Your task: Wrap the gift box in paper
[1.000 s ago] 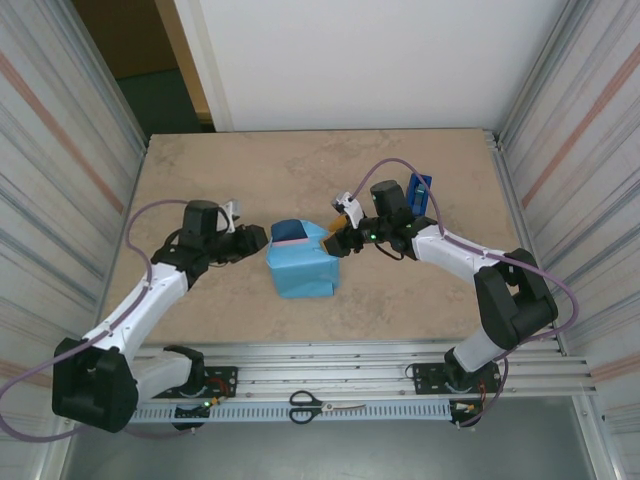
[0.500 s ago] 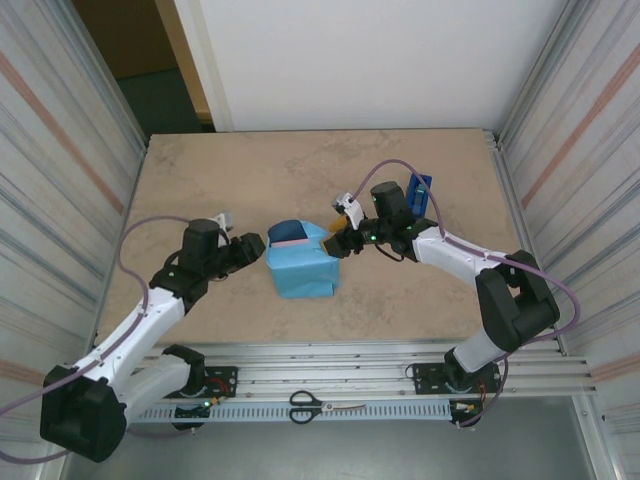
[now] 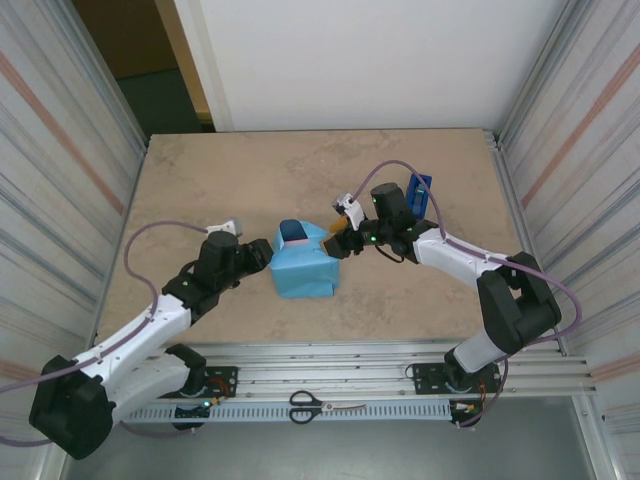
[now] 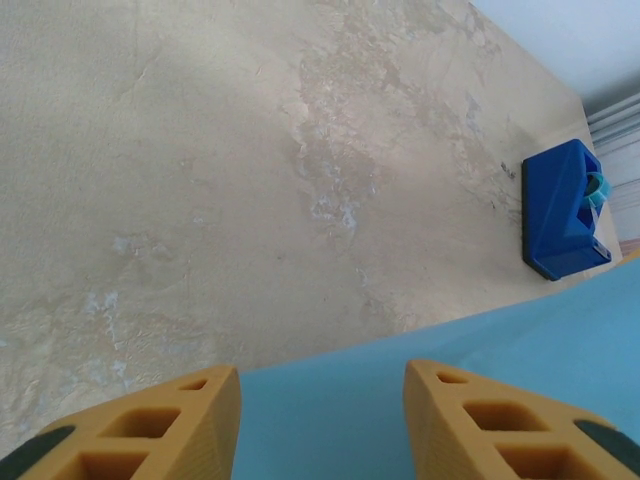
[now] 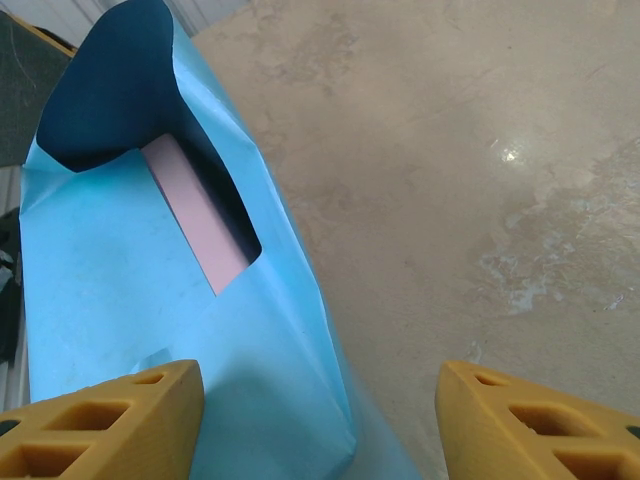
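The gift box sits mid-table inside the paper. Only a pink strip of the box shows through a gap at the far end. The paper has its sky-blue face outward, and a dark navy flap stands up behind the gap. My left gripper is at the package's left side, open, with the flat blue paper between its orange fingers. My right gripper is at the package's right side, open wide, straddling the paper's right edge, one finger over the paper and the other over the table.
A dark-blue tape dispenser stands at the back right, also in the left wrist view. Scissors lie on the rail at the near edge. Corrugated metal walls close in both sides of the beige table.
My left arm has turned its gripper a little, keeping it at the package's left side, and its jaws have widened. The right arm and the package have hardly moved.
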